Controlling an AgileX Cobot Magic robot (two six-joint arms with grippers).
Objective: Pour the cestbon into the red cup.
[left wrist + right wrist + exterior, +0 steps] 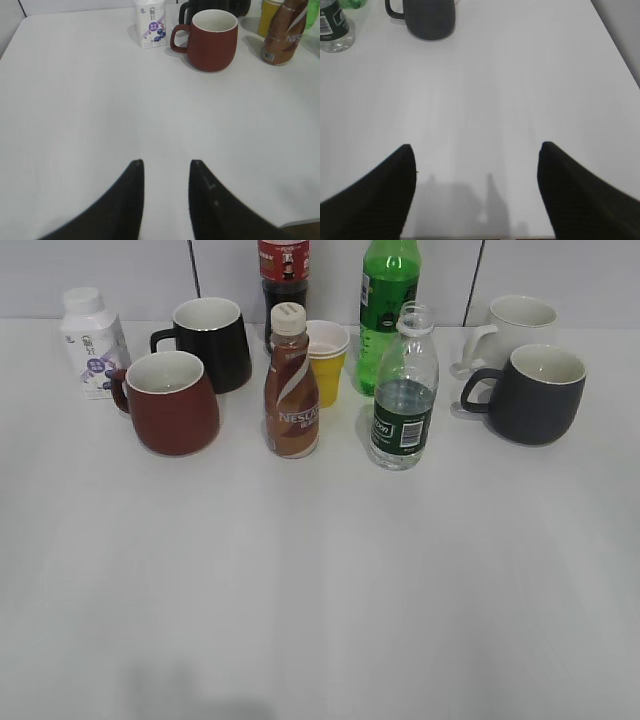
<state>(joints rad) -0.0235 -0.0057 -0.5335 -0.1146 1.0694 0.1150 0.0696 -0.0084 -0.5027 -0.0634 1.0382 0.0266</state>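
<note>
The cestbon bottle (pixel 402 390) stands upright and uncapped, right of centre at the back of the table; its base shows in the right wrist view (pixel 334 27). The red cup (pixel 172 402) stands upright at the back left, and shows in the left wrist view (pixel 212 40) with its handle to the left. My left gripper (pixel 166 162) is open and empty over bare table, well short of the cup. My right gripper (pixel 476 146) is wide open and empty near the table's front edge. Neither gripper shows in the exterior view.
A brown Nescafe bottle (pixel 291 386), yellow paper cup (pixel 326 358), green soda bottle (pixel 387 310) and dark cola bottle (pixel 283 275) crowd the back middle. A black mug (pixel 212 342) and milk bottle (pixel 92 343) stand left; a dark grey mug (pixel 534 393) and white mug (pixel 515 325) right.
</note>
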